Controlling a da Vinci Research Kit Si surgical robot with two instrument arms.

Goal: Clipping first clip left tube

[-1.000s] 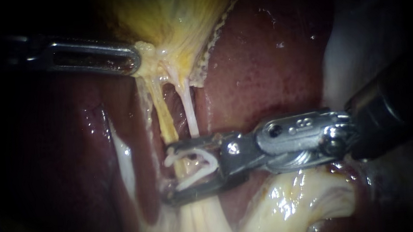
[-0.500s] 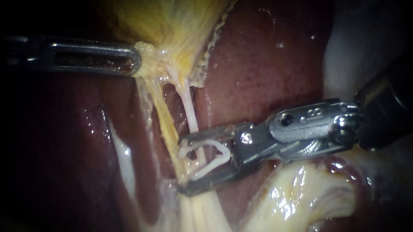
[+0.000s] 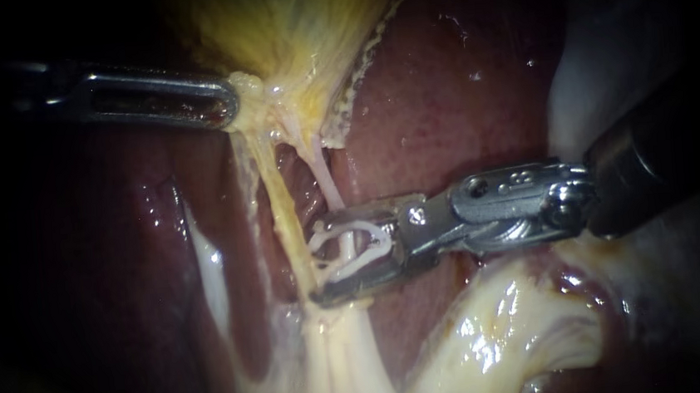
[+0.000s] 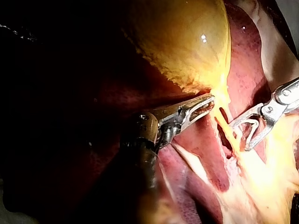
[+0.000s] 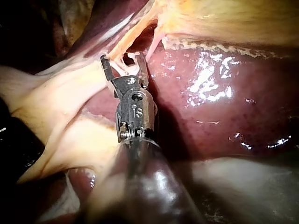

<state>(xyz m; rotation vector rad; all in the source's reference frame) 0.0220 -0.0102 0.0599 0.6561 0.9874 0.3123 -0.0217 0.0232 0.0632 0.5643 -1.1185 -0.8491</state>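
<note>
The liver point(image 3: 443, 106) is shining wet and maroon beside the yellow, fibrous gallbladder point(image 3: 295, 26). My left instrument point(image 3: 226, 102) is pinching the gallbladder's narrow neck in slotted steel jaws. My right instrument point(image 3: 321, 259) is cradling a white V-shaped clip point(image 3: 363, 259) between jaws standing apart. The yellowish left tube point(image 3: 276, 194) is running just beside the jaw tips, while the thin, pale right tube point(image 3: 325, 182) seems to be lying inside the clip.
</note>
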